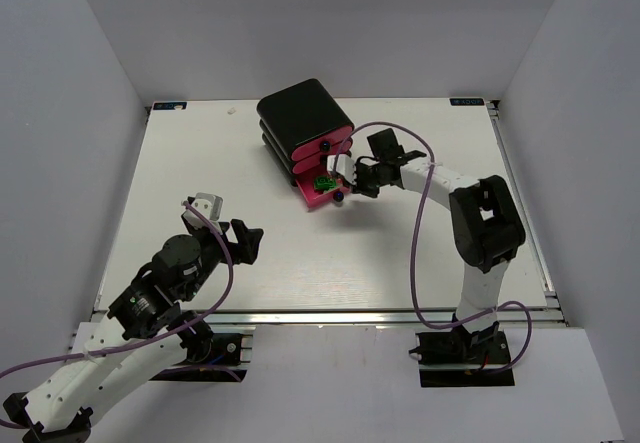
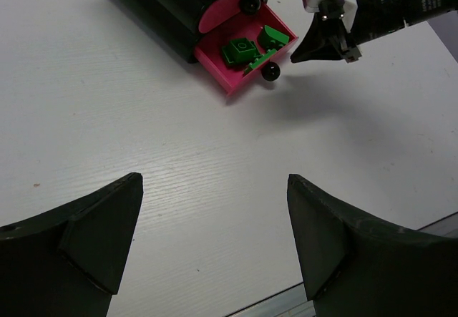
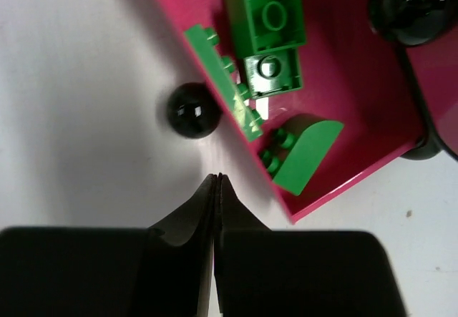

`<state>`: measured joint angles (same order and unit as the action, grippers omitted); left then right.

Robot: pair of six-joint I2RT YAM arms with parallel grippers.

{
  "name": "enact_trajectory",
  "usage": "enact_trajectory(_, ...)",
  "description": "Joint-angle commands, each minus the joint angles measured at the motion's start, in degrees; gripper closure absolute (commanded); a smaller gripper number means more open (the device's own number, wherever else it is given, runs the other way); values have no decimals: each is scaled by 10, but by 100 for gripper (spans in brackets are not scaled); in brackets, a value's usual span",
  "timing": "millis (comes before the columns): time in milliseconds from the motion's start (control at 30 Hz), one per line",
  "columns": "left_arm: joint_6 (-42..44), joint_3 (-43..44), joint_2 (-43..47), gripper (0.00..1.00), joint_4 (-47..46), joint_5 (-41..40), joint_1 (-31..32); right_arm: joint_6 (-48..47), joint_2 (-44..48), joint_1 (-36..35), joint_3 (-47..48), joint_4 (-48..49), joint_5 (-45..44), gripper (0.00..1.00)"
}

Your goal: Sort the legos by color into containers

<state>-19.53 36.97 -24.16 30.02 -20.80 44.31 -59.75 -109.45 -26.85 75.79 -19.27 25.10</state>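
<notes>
The black cabinet (image 1: 303, 113) holds three pink drawers; its bottom drawer (image 1: 312, 199) is pulled out. Several green legos lie inside it: a square brick (image 3: 266, 13), a small brick (image 3: 272, 72), a flat plate (image 3: 225, 81) leaning on the front wall and a curved piece (image 3: 308, 152). My right gripper (image 3: 217, 177) is shut with nothing in it, just off the drawer's front, close to the black knob (image 3: 192, 109) but apart from it. My left gripper (image 2: 215, 181) is open and empty over bare table, well short of the drawer (image 2: 215, 63). No red or yellow legos show.
The two upper drawers are closed, their knobs (image 1: 326, 147) facing the right arm. The white table (image 1: 250, 253) is walled on three sides, with a metal rail (image 1: 330, 315) along its near edge. A purple cable (image 1: 420, 223) loops beside the right arm.
</notes>
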Motion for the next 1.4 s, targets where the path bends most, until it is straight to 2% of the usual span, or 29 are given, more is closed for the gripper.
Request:
enact_trajectory(0,3,-3,-4,9,-1,4,-2,54,-16,-13,-8,117,-44,100)
enact_trajectory(233,4,-3,-1,9,-2,5,-2,107,-41,-22,0,184,-66,100)
enact_trajectory(633,4,-4,5,9,-2,4,-2,209,-82,-24,25,288,-47,100)
enact_trajectory(867,2,-4,5,8,0,-1,-2,279,-125,-22,54,343,-47,93)
enact_trajectory(967,2,-4,7,8,0,-2,-2,314,-134,-21,58,374,-76,92)
enact_trajectory(1067,2,-4,8,8,0,-3,-2,371,-142,-22,50,426,-120,94)
enact_trajectory(1367,1,-5,11,8,0,-6,-2,421,-118,-19,-20,510,-112,100)
